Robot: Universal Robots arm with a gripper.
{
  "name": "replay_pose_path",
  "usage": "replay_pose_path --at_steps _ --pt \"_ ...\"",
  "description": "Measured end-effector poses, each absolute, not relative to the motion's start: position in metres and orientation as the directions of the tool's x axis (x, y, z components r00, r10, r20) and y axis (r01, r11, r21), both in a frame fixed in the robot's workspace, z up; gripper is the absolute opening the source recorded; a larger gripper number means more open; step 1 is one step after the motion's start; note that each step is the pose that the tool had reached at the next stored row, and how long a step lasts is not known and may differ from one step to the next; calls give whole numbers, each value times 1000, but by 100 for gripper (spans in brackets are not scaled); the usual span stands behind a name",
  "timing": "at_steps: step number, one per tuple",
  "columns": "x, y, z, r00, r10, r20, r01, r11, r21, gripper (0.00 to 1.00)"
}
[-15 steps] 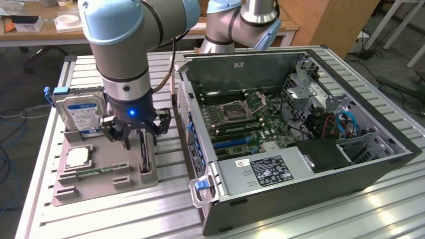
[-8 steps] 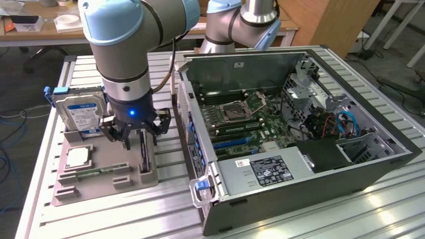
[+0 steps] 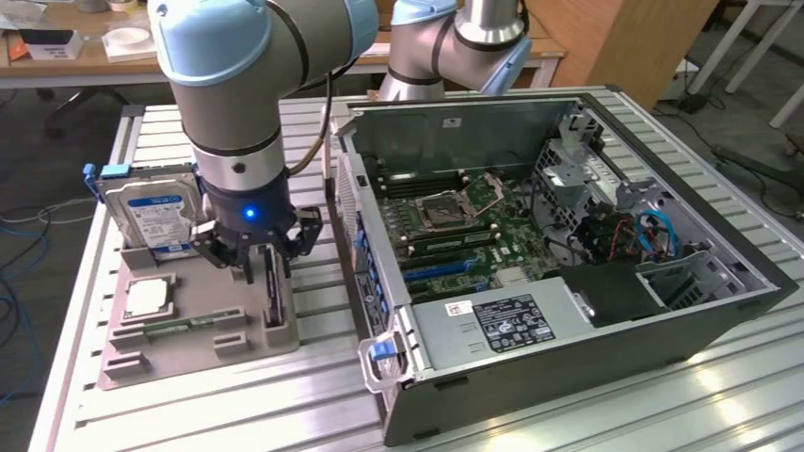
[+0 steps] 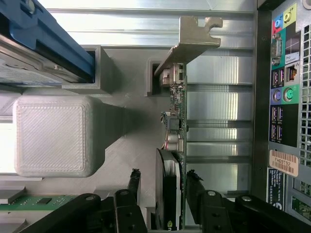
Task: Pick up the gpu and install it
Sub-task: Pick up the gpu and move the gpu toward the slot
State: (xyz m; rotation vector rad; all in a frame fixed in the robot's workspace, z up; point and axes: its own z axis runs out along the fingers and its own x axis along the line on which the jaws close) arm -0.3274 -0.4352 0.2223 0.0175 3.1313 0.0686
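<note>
The gpu (image 3: 274, 294) is a thin black card standing on edge in a slot of the grey holder (image 3: 188, 353), on the exterior view's left. My gripper (image 3: 263, 262) is lowered over it, open, with one finger on each side. In the wrist view the gpu (image 4: 176, 111) runs away from the gripper (image 4: 163, 182), and its metal end bracket (image 4: 192, 41) is at the far end. One of the fingers (image 4: 134, 180) stands a little off the card's face; the other is close beside it. The card's lower edge is hidden in the slot.
The holder also carries a silver hard drive (image 3: 157, 212) with a blue frame, a processor (image 3: 147, 298) and a green memory stick (image 3: 188, 326). The open computer case (image 3: 703, 311) lies on the exterior view's right, motherboard (image 3: 458, 231) exposed. Its rear ports (image 4: 284, 97) are close beside the card.
</note>
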Motion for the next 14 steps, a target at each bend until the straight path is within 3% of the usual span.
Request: replay_pose_path --at_steps 6,7,14 --pt "-327 -435 222 -1000 11 -9 11 999 44 48" --pt "-327 -435 222 -1000 11 -9 11 999 44 42" --pt "-327 -435 222 -1000 11 -9 11 999 44 40"
